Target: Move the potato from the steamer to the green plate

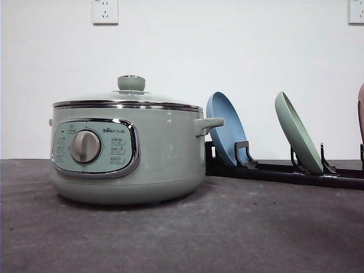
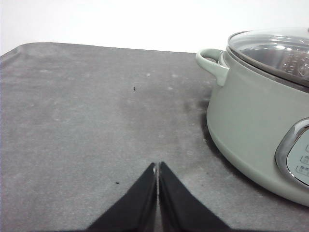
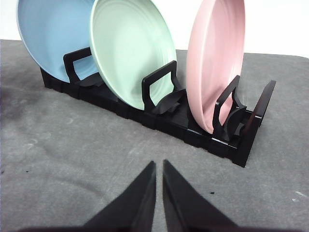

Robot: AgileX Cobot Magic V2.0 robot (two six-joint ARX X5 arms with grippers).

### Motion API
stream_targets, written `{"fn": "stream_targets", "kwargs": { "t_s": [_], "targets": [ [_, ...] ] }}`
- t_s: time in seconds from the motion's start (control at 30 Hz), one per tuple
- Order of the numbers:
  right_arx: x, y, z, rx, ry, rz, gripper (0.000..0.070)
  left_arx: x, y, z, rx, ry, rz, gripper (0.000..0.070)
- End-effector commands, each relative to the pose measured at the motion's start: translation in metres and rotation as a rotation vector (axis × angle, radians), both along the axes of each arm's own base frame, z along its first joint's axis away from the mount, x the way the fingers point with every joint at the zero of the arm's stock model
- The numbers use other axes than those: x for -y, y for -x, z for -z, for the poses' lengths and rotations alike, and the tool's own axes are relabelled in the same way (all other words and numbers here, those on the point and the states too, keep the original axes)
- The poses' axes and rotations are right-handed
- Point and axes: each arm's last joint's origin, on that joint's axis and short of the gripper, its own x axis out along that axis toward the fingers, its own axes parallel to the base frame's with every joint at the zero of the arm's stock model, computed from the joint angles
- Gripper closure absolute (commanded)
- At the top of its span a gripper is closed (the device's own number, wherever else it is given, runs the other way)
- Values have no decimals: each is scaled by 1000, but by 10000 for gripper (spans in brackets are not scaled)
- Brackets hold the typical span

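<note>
The pale green steamer point(image 1: 128, 153) stands on the dark table at the left of the front view, its glass lid point(image 1: 128, 96) on. The potato is hidden. The green plate point(image 1: 297, 133) stands on edge in a black rack point(image 1: 284, 170) at the right. In the left wrist view my left gripper point(image 2: 158, 166) is shut with nothing in it, low over the table, the steamer point(image 2: 251, 121) off to one side. My right gripper point(image 3: 159, 164) is shut and empty too, a short way in front of the rack, facing the green plate point(image 3: 130, 53).
A blue plate point(image 1: 224, 128) and a pink plate point(image 3: 215, 63) stand upright in the same rack, on either side of the green one. A white wall with sockets point(image 1: 105, 11) runs behind the table. Bare grey tabletop point(image 1: 227, 227) lies in front of the steamer and rack.
</note>
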Motion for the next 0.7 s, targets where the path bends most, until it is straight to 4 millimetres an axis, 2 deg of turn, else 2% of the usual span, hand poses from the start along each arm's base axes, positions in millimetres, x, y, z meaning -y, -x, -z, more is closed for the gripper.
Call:
{"fn": "stream_targets", "kwargs": {
  "t_s": [0.0, 0.13, 0.27, 0.37, 0.53, 0.67],
  "targets": [
    [0, 0, 1, 4, 4, 2, 687, 0, -1, 7, -23, 4, 3, 700],
    [0, 0, 1, 3, -10, 0, 687, 0, -1, 7, -25, 66, -7, 700],
    [0, 0, 1, -6, -158, 11, 688, 0, -1, 7, -22, 154, -15, 700],
    [-1, 0, 0, -12, -207, -23, 693, 2, -1, 3, 6, 185, 27, 700],
    [-2, 1, -10, 3, -335, -22, 694, 2, 0, -16, 83, 314, 36, 699],
    [-4, 6, -30, 49, -406, -47, 695, 3, 2, -37, 141, 420, 46, 699]
  ]
}}
